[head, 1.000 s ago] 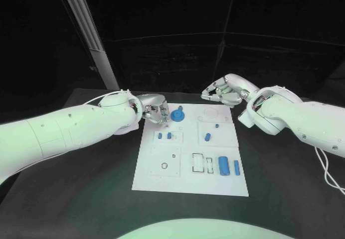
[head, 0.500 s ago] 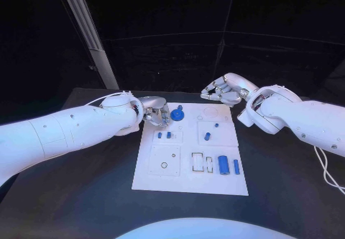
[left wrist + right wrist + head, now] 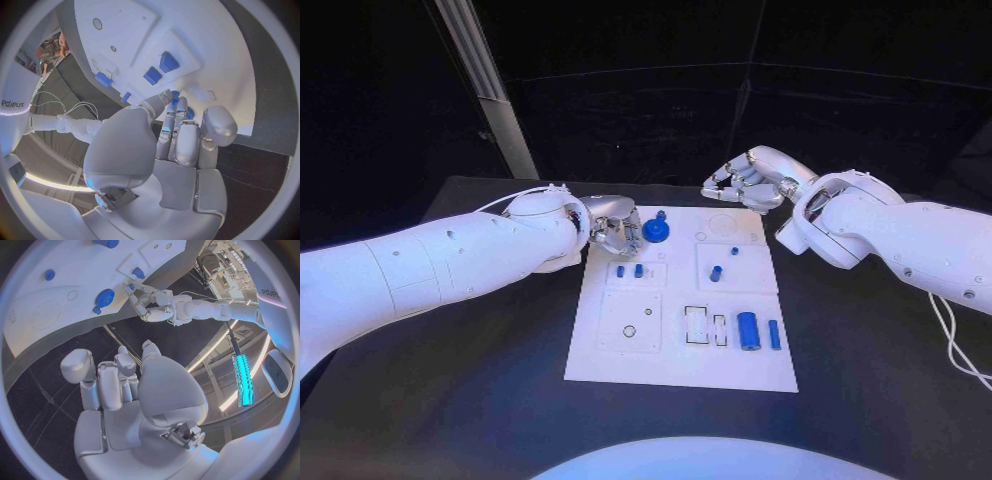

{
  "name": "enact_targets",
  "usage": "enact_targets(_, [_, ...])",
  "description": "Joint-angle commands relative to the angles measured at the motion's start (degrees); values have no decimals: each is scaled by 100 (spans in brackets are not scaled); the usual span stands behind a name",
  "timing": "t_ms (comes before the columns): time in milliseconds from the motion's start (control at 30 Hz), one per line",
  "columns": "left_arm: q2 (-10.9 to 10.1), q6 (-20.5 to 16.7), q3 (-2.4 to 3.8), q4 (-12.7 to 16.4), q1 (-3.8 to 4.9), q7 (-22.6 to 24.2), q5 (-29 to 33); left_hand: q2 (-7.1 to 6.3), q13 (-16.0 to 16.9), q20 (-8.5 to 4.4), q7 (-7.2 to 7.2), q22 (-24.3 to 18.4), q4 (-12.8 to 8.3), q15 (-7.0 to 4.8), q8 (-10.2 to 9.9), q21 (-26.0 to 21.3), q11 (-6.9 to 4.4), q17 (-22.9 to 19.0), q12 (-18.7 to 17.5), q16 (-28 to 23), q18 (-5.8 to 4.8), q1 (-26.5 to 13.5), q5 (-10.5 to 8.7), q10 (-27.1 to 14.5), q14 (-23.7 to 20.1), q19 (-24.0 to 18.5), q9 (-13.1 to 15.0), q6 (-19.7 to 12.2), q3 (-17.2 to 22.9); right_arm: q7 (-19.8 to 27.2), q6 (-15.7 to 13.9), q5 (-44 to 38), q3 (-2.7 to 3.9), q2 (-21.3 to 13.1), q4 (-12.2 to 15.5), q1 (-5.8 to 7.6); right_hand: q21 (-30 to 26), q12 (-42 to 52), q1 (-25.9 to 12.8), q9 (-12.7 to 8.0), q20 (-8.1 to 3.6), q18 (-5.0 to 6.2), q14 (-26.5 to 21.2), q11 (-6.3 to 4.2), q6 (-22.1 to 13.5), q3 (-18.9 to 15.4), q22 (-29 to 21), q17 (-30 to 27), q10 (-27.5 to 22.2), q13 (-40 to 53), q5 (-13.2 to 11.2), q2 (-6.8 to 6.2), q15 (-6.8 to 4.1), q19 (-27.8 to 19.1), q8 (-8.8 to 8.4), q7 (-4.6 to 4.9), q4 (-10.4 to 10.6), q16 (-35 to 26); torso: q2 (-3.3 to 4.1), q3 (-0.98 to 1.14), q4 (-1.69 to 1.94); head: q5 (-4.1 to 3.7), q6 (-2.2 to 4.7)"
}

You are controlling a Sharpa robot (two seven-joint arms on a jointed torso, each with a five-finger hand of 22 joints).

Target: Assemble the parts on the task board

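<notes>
Black table (image 3: pixel 473 400), dark backdrop behind it, with the white board (image 3: pixel 682 370) laid flat mid-table, long side running away from the robot. The left hand (image 3: pixel 610 225) is seen at the board's far-left corner, fingers drawn narrow and reaching toward a round blue part (image 3: pixel 658 234) seated there; in the left wrist view the fingertips (image 3: pixel 175 102) are at a separate small blue piece, but whether it is actually pinched or only touched cannot be told. The right hand (image 3: pixel 747 185) is held off the board's far-right edge, above the table, fingers curled in with nothing seen between them; in the right wrist view its fingers (image 3: pixel 112 377) are bunched close and nothing is gripped. On the board, two small blue parts (image 3: pixel 629 271) are seated side by side in a left recess, a short blue peg (image 3: pixel 715 274) is seen in the right recess with a smaller blue dot (image 3: pixel 734 251) just beyond it. Nearer the robot, a thick blue cylinder (image 3: pixel 749 332) and a thinner blue bar (image 3: pixel 775 336) are lying parallel just beside two rectangular slots (image 3: pixel 697 327). A small round hole (image 3: pixel 630 331) is marked in the near-left panel.
</notes>
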Motion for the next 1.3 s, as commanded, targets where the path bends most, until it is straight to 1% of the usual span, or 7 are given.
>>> enact_targets(33, [34, 47, -13, -34, -6, 2, 13, 46, 3, 16, -8, -9, 28, -34, -28, -17, 25, -8, -32, -16, -58, -24, 1, 19, 48, 10, -6, 41, 13, 52, 2, -6, 3, 10, 3, 11, -28, 16, 35, -2, -16, 41, 259, -3, -28, -38, -6, 8, -16, -1, 15, 6, -39, -24, 33, -20, 8, -15, 2, -1, -1, -15, -18])
enact_targets(433, [132, 164, -27, -186, -17, -43, 12, 8, 0, 19, -4, -34, 10, -28, -69, -53, 34, -54, -87, -36, -51, -33, -3, -1, 31, -12, -18, 14, 5, 48, 12, -6, 3, 18, 3, 11, -28, 16, 35, -2, -16, 41, 259, -3, -28, -38, -6, 8, -16, -1, 15, 6, -39, -24, 33, -20, 8, -15, 4, -1, 0, -21, -28])
enact_targets(833, [147, 260, -30, -187, -22, -54, 12, -15, 5, 22, -8, -34, 3, -27, -75, -58, 32, -71, -96, -42, -51, -44, -8, 15, 24, -18, -17, 25, -14, 44, 28, -6, 3, 21, 3, 12, -32, 25, 46, -2, -17, 41, 258, -3, -29, -41, -11, 3, -9, 8, 21, 18, -39, -25, 37, -20, 7, -20, -4, -4, 7, -31, -47])
enact_targets(1000, [140, 291, -32, -173, -22, -44, 12, -68, 5, 26, -9, -38, 9, -22, -102, -73, 36, -99, -136, -51, -48, -93, -12, 13, 13, -32, -22, 19, -67, 45, 31, -6, 3, 23, 0, 12, -32, 25, 46, -2, -17, 41, 258, -3, -29, -41, -11, 3, -9, 8, 21, 18, -39, -25, 37, -20, 7, -20, -4, -3, 12, -28, -46])
enact_targets(1067, [141, 285, -33, -169, -22, -34, 13, -103, -3, 32, 4, -45, 25, -10, -145, -86, 53, -107, -182, -53, -47, -136, -11, -31, 8, -40, -37, -31, -104, 45, 33, -6, 3, 26, -2, 12, -32, 25, 46, -2, -17, 41, 258, -3, -29, -41, -11, 3, -9, 8, 21, 18, -39, -25, 37, -20, 7, -20, -4, -3, 11, -26, -46])
enact_targets(1200, [152, 222, -34, -164, -22, -2, 13, -174, -21, 59, 38, -56, 54, 30, -315, -113, 104, -145, -319, -60, -45, -209, -8, -230, -6, -57, -89, -265, -180, 46, 36, -6, 3, 31, -5, 12, -32, 25, 46, -2, -17, 41, 258, -3, -29, -41, -11, 3, -9, 8, 21, 18, -39, -25, 37, -20, 7, -20, -1, -2, 4, -17, -40])
enact_targets(1300, [159, 194, -35, -166, -22, 9, 13, -194, -23, 81, 55, -73, 62, 56, -364, -139, 141, -183, -390, -71, -43, -224, -9, -360, -18, -70, -90, -312, -215, 45, 36, -6, 3, 31, -6, 12, -32, 25, 46, -2, -17, 41, 258, -3, -29, -41, -11, 3, -9, 8, 21, 18, -39, -25, 37, -20, 7, -20, 0, 0, 0, -15, -43])
